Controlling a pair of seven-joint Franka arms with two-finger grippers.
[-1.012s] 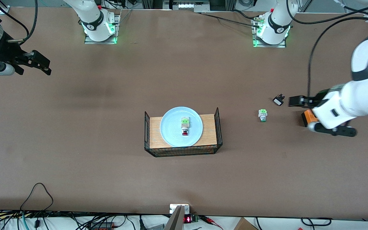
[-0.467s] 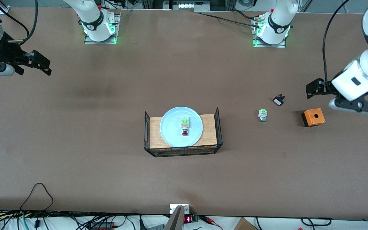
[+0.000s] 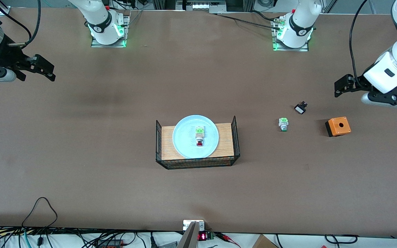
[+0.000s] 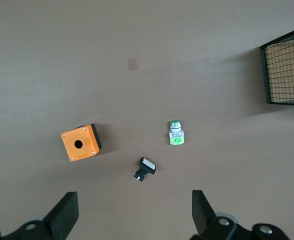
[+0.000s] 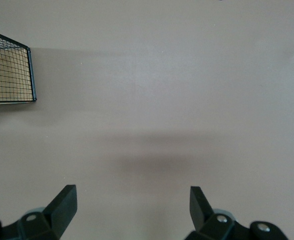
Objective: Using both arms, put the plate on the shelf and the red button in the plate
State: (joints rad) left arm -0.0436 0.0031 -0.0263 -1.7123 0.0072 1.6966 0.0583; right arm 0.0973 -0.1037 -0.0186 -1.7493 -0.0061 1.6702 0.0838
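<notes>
The pale light-blue plate (image 3: 184, 137) lies in a black wire basket (image 3: 234, 137) with a wooden floor at the middle of the table. The red button (image 3: 199, 136) lies on the plate, its red cap toward the front camera. My left gripper (image 3: 339, 88) is open and empty, up in the air over bare table at the left arm's end; its wrist view (image 4: 133, 200) shows the wide gap. My right gripper (image 3: 47, 69) is open and empty, waiting over bare table at the right arm's end (image 5: 132, 192). Neither wrist view shows the red button; the right one shows a sliver of the plate.
A green-capped button (image 3: 283, 124) (image 4: 175, 134), a small black-and-white switch (image 3: 300, 108) (image 4: 145, 168) and an orange box with a hole (image 3: 337, 126) (image 4: 80, 142) lie between the basket and the left gripper. Basket corners show in both wrist views (image 4: 286, 70) (image 5: 9, 75).
My left arm has lifted and drawn back from over the orange box toward the left arm's end of the table, uncovering the box. The right arm has not moved.
</notes>
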